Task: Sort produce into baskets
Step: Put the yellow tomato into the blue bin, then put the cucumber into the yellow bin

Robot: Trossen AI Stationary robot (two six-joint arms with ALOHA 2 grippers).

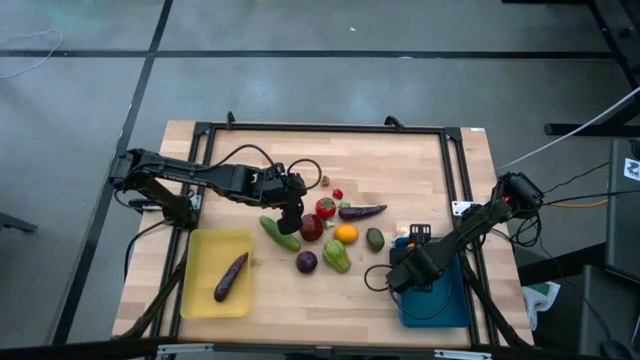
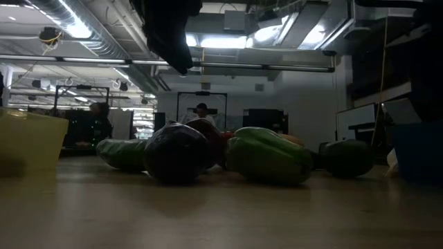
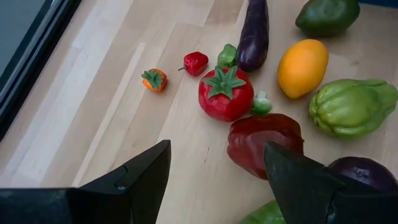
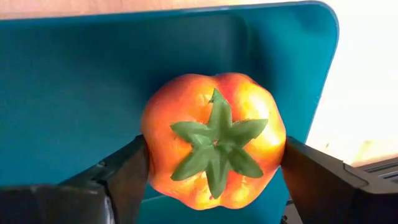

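The produce lies in a cluster at mid-table: a green cucumber (image 1: 280, 233), a dark red pepper (image 3: 264, 143), a red tomato (image 3: 225, 93), a purple eggplant (image 1: 362, 211), an orange (image 1: 346, 234), an avocado (image 1: 374, 239) and a green pepper (image 1: 336, 255). My left gripper (image 1: 291, 217) hovers open and empty over the cucumber and dark red pepper. The yellow basket (image 1: 200, 295) at the near left holds a purple eggplant (image 1: 231, 277). My right gripper (image 1: 402, 277) is over the blue basket (image 1: 450, 310) at the near right, shut on an orange pepper (image 4: 214, 140). My right gripper pinches the orange pepper between its two fingers, one on each of its opposite sides (image 4: 149, 155). The fingers point down into the blue basket. The pepper's green stem faces up toward the wrist. I cannot tell whether the pepper rests on the basket floor.
A round purple piece (image 1: 306, 262) lies near the green pepper. Two tiny red and orange pieces (image 3: 194, 62) lie on bare wood toward the far side. A black frame (image 1: 320, 128) runs round the table's edge. People show in the room beyond the table (image 2: 201, 111).
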